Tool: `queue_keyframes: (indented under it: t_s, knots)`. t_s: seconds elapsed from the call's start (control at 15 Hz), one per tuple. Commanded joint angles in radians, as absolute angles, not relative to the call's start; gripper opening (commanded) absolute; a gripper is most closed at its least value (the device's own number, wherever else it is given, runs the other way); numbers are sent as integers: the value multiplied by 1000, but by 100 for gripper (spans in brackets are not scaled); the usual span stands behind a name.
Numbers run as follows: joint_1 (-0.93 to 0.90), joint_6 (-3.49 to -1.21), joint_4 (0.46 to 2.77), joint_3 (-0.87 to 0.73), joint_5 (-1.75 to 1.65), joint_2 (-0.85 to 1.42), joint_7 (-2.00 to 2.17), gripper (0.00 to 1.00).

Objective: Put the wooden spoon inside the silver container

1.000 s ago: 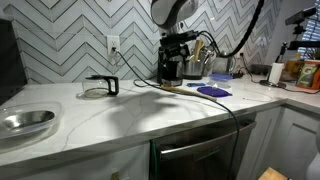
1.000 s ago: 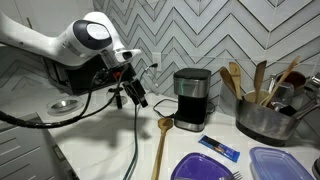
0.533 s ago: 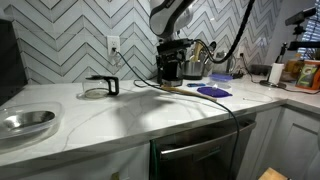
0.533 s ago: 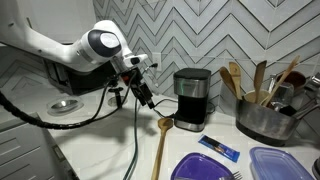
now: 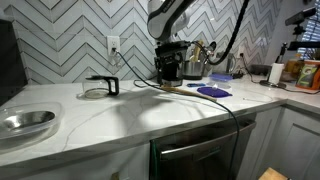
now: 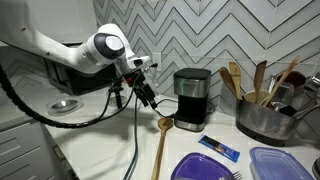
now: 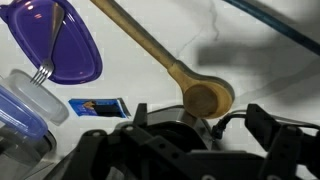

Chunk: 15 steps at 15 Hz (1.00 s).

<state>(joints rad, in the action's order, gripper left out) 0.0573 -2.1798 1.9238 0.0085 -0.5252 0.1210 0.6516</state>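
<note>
Below the gripper point(image 6: 147, 97), spread wide and empty, the wooden spoon point(image 6: 160, 148) is judged light and rigid; mid-handle is best pinched.

Soft, even indoor light fills the kitchen in both exterior views, and the arm point(image 5: 166, 14) casts a broad, faint shadow on the pale countertop point(image 5: 120, 112). In the wrist view the wooden spoon point(image 7: 160, 60) is reasonably sharp, while the dark foreground along the bottom edge is blurred.
</note>
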Motion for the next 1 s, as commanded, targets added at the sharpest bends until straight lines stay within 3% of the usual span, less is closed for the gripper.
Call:
queue_keyframes:
  t_s: [0.0,0.93]
  knots:
    - [15,-2173,1816,-29,-569,245,666,100]
    - [-104,-2103,1416,-131,-498,645,661,100]
